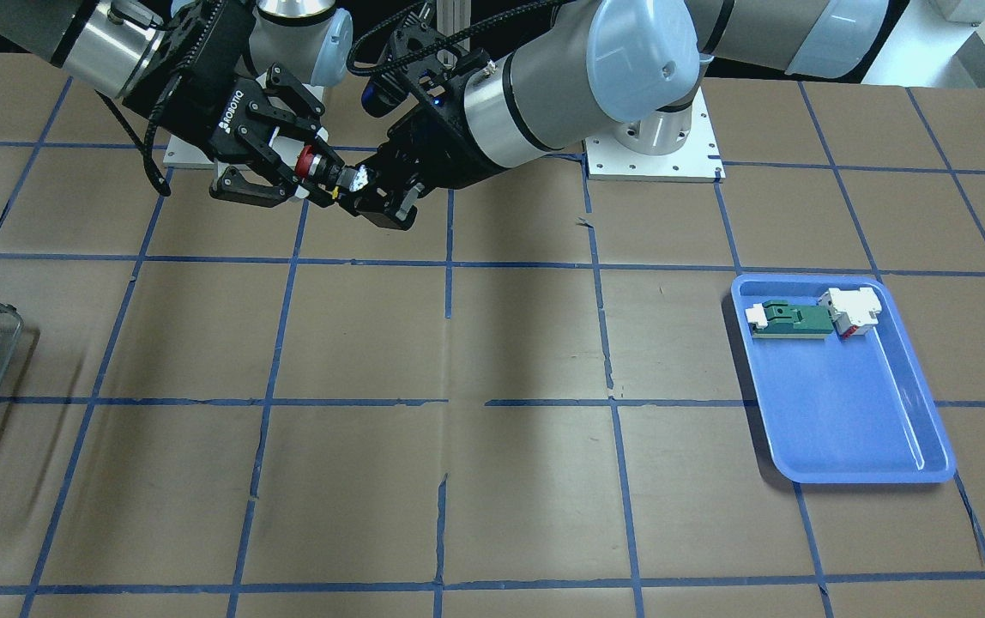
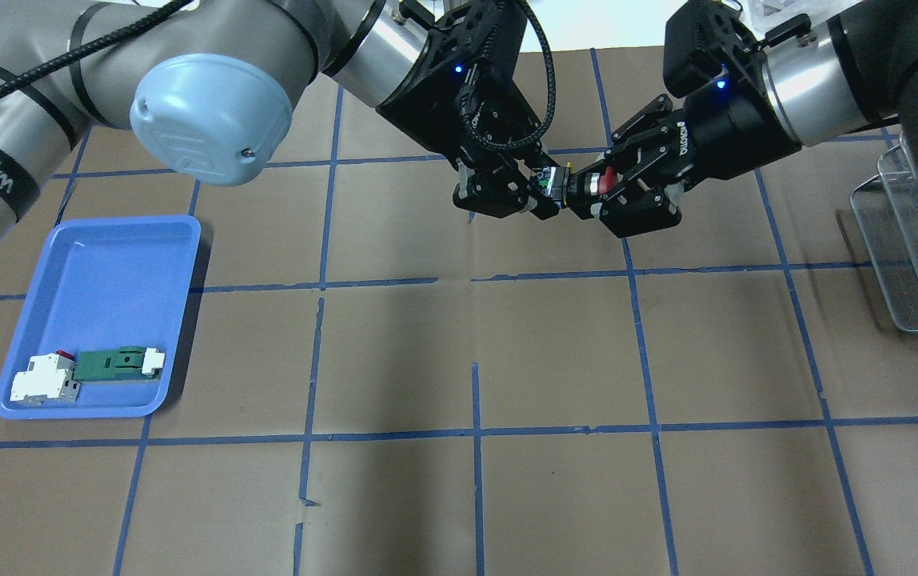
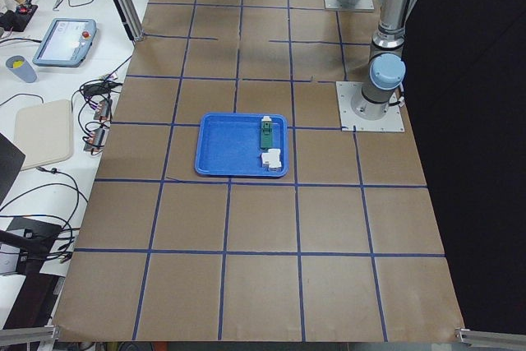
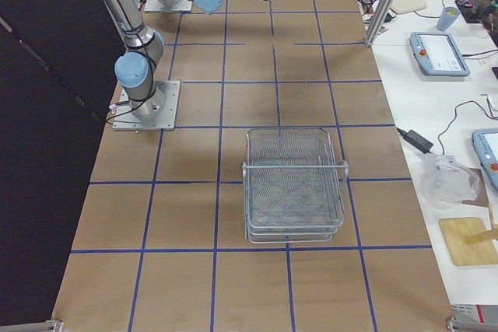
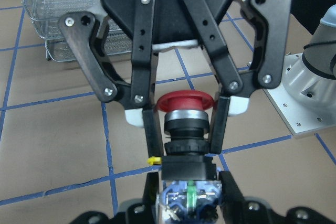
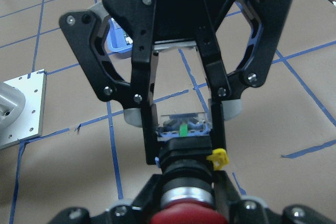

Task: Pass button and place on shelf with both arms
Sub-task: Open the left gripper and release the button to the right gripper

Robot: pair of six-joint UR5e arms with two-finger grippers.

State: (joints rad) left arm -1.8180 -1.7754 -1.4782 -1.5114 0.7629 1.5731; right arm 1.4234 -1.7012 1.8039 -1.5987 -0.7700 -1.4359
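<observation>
The button (image 2: 596, 183), with a red head (image 5: 184, 100) and a black body (image 6: 185, 169), hangs in the air between both grippers, well above the table. My right gripper (image 2: 587, 192) is shut on the black body just behind the red head; it also shows in the front view (image 1: 319, 174). My left gripper (image 2: 543, 192) is shut on the other end, which has blue and green bits (image 5: 189, 198); it also shows in the front view (image 1: 357, 184). The wire-mesh shelf (image 4: 294, 184) stands on my right side, far from both grippers.
A blue tray (image 2: 99, 264) on my left side holds a green-and-white block (image 2: 119, 362) and a white-and-red part (image 2: 43, 378). The shelf's rim (image 2: 899, 240) shows at the overhead view's right edge. The left arm's base plate (image 1: 651, 146) is bolted to the taped brown table.
</observation>
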